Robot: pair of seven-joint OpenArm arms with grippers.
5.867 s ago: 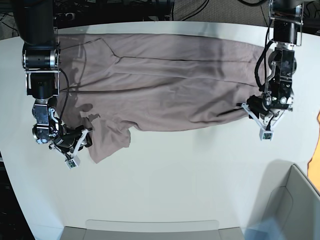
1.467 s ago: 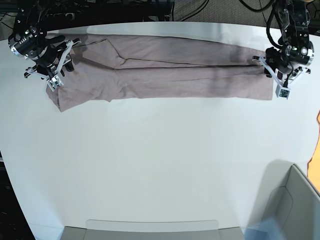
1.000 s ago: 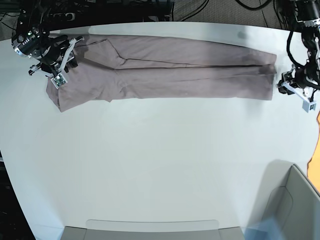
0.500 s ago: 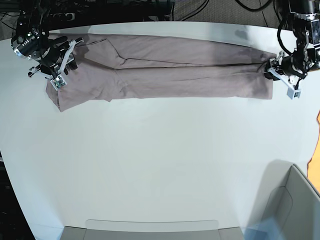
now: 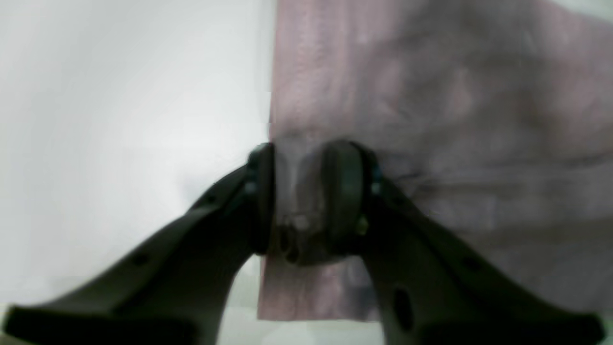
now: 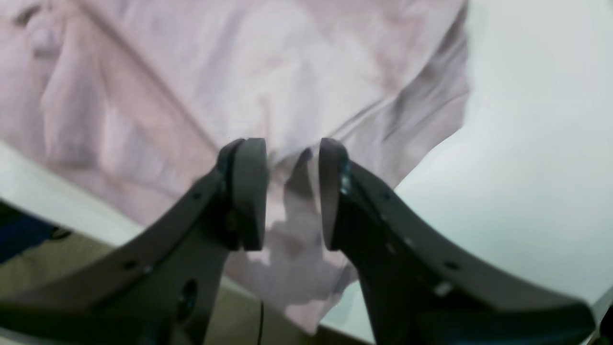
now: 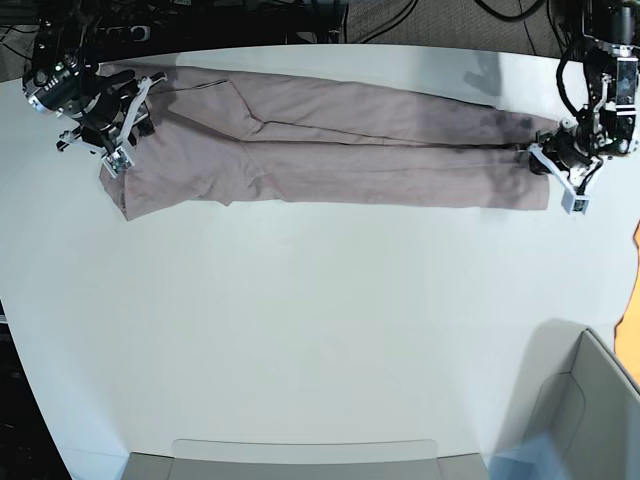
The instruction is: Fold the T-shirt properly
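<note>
The mauve T-shirt lies as a long narrow band across the far part of the white table. My left gripper is at its right end. In the left wrist view the gripper is closing on the T-shirt's edge, with cloth bunched between the pads. My right gripper is at the shirt's left end, near the far left table corner. In the right wrist view it is part open over the T-shirt, with nothing gripped between its pads.
A grey bin stands at the front right corner. A flat grey tray lies along the front edge. Cables and dark gear sit beyond the far table edge. An orange object shows at the right border.
My left gripper came back from off the shirt's right end, drew that end slightly toward the front and is closing on it. The right gripper has risen and moved toward the far table edge at the left end.
</note>
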